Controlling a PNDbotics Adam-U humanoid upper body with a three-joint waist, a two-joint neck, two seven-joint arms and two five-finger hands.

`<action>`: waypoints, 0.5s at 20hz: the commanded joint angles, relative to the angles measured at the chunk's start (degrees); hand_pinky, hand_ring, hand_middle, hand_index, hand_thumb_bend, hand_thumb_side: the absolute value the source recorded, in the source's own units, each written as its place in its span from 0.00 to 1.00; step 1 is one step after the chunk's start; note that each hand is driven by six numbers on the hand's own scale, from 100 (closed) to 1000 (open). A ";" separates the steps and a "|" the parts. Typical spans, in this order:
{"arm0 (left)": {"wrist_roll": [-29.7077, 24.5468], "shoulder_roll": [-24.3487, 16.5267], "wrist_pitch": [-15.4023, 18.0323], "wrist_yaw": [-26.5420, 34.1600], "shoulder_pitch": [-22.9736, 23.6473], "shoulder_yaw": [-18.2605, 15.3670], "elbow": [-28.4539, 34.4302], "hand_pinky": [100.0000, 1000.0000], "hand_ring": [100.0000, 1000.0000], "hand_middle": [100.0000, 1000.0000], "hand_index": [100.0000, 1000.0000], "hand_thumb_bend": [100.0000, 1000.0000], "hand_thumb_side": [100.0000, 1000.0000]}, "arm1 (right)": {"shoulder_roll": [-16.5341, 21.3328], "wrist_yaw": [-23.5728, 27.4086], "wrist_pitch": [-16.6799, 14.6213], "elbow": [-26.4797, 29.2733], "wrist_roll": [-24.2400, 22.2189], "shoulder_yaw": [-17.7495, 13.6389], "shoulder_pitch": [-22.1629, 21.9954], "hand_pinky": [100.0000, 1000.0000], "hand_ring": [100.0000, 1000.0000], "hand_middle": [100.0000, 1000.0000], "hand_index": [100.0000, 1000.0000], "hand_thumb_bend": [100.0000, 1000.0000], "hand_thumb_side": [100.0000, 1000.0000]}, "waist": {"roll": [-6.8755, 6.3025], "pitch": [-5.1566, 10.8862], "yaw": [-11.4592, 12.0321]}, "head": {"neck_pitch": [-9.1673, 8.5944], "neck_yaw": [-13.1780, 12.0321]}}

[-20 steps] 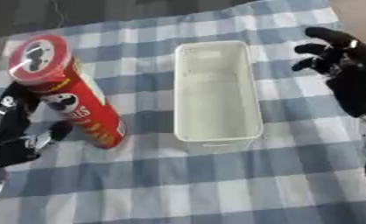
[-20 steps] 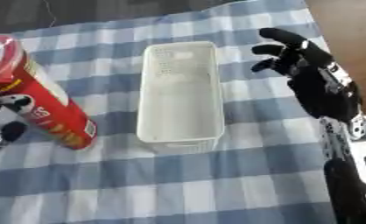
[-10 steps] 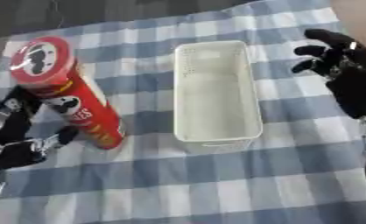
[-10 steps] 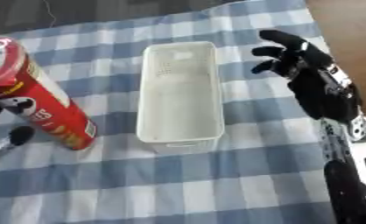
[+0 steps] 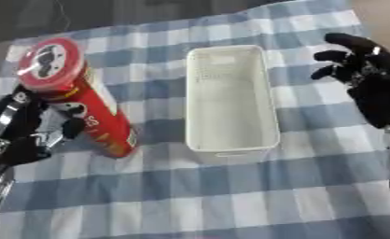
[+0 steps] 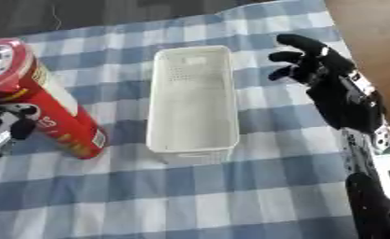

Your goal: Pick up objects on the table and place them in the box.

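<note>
A tall red chip can (image 5: 80,109) with a red lid stands on the checked cloth, left of the white box (image 5: 229,98), leaning slightly. My left hand (image 5: 23,135) is at the can's lower left side. Its thumb (image 5: 72,128) lies across the can's front and its fingers curl up along the can's left side. The long, narrow box holds nothing. Right of the box's far end, my right hand (image 6: 329,77) hovers open with fingers spread, touching nothing.
A blue and white checked cloth (image 5: 231,186) covers the table. Its far edge meets a dark floor, and a brown surface (image 6: 370,28) shows past its right edge. My right forearm (image 6: 370,154) runs down the right side.
My left hand has closed in against the can's lower left side, with the thumb now on its front. The right hand has barely moved.
</note>
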State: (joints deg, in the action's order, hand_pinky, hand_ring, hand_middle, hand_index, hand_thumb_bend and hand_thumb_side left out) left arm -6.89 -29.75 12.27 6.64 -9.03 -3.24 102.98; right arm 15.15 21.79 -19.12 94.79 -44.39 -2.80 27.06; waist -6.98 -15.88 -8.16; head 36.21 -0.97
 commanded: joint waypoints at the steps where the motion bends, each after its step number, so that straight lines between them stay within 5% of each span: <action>1: -0.44 -1.08 -0.25 1.07 -1.80 0.28 -0.70 1.00 0.74 1.00 1.00 0.49 0.43 | 0.82 -0.13 -7.42 1.17 -7.58 0.02 0.35 0.70 0.84 0.91 0.91 0.00 1.00 | 0.16 1.27 0.05 | -0.76 0.34; 10: -1.18 -0.49 -0.50 0.81 -3.48 1.03 -2.47 1.00 0.74 1.00 1.00 0.48 0.48 | 0.93 -0.27 -7.40 1.11 -7.58 0.13 0.31 0.71 0.84 0.92 0.91 0.00 1.00 | 0.01 1.23 0.00 | -0.92 0.47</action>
State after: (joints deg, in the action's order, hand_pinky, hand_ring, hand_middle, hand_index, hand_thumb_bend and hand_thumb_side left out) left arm -7.79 -29.62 11.71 7.41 -11.74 -2.16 100.12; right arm 15.15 21.62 -19.12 94.79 -44.39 -2.76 27.04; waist -7.18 -15.87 -8.20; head 36.20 -0.97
